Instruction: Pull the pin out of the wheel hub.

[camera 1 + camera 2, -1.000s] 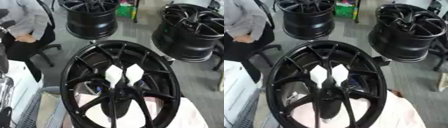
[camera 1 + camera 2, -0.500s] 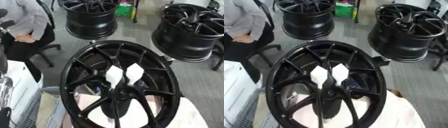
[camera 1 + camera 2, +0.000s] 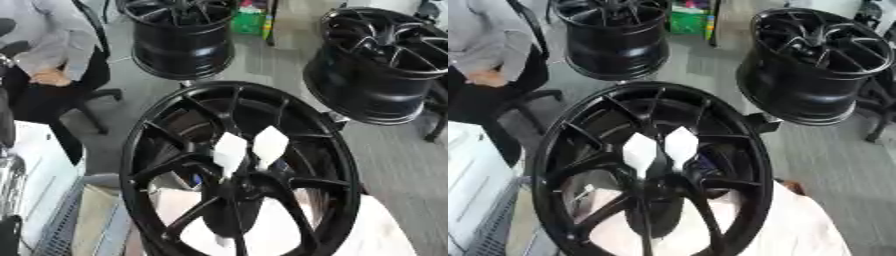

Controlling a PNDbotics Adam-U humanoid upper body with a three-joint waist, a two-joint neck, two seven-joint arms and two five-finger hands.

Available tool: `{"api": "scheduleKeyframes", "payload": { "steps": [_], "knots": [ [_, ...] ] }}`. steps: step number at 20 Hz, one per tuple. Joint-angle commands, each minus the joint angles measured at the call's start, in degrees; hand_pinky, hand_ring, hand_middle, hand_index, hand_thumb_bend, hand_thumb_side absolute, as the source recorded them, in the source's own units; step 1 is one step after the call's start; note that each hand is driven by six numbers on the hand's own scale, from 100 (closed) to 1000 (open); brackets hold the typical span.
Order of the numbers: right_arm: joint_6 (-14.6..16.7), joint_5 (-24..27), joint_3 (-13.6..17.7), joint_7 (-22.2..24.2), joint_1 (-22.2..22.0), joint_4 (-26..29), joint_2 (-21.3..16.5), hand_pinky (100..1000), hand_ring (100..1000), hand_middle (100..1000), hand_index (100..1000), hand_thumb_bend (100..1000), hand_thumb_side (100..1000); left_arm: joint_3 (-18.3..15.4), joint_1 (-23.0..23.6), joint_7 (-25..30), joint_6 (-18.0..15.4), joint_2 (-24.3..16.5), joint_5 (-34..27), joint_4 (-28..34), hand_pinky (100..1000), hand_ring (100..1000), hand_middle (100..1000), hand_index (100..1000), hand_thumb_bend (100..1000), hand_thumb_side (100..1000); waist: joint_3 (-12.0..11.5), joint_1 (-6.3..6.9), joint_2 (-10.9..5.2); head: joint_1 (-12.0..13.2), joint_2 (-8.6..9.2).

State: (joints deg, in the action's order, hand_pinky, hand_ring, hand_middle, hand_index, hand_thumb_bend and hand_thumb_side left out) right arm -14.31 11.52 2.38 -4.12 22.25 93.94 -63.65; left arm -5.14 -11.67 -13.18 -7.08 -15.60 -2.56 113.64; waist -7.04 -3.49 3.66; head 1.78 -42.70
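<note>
Black wheel hub (image 3: 241, 175) standing tilted, centre-near, on pale cloth-covered table (image 3: 798, 225). Two white diamond-shaped patches at hub centre, one (image 3: 230, 152) left, one (image 3: 269, 143) right; solid blocks, not gaps between spokes. Pin not identifiable, maybe near the bluish spot at centre (image 3: 697, 165). No robot hand in either view, so fingers' state can't be told. Two more black wheels behind, centre-left (image 3: 179, 35) and right, raised (image 3: 385, 65) on stands. Advice for the step: locate pin first, approach thru spokes w/o knocking rim, pinch pin, pull straight along its axis, steady hub w/ other hand.
</note>
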Motion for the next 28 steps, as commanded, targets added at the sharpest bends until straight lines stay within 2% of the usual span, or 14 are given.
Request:
{"api": "scheduleKeyframes", "payload": {
  "steps": [1,8,28],
  "knots": [
    [-0.1,0.9,0.4,-0.3,0.1,2.3,-0.9,782,697,661,710,100,380,0.1,-0.9,0.2,-0.2,-0.9,-0.3,1.0,763,834,656,851,100,710,0.0,0.19,-0.43,-0.2,0.76],
    [-0.4,1.3,-0.1,-0.3,-0.5,4.1,0.8,778,697,661,710,100,394,0.1,-0.9,0.3,-0.2,-0.8,-0.3,1.0,763,835,656,850,100,710,0.0,0.28,-0.37,-0.3,1.21],
    [-0.5,1.4,-0.2,0.2,-1.0,4.5,1.9,771,689,654,708,100,422,0.1,-0.9,0.3,-0.4,-0.8,-0.2,1.0,763,836,658,850,100,709,0.0,0.32,-0.4,-0.2,1.24]
  ]
}}
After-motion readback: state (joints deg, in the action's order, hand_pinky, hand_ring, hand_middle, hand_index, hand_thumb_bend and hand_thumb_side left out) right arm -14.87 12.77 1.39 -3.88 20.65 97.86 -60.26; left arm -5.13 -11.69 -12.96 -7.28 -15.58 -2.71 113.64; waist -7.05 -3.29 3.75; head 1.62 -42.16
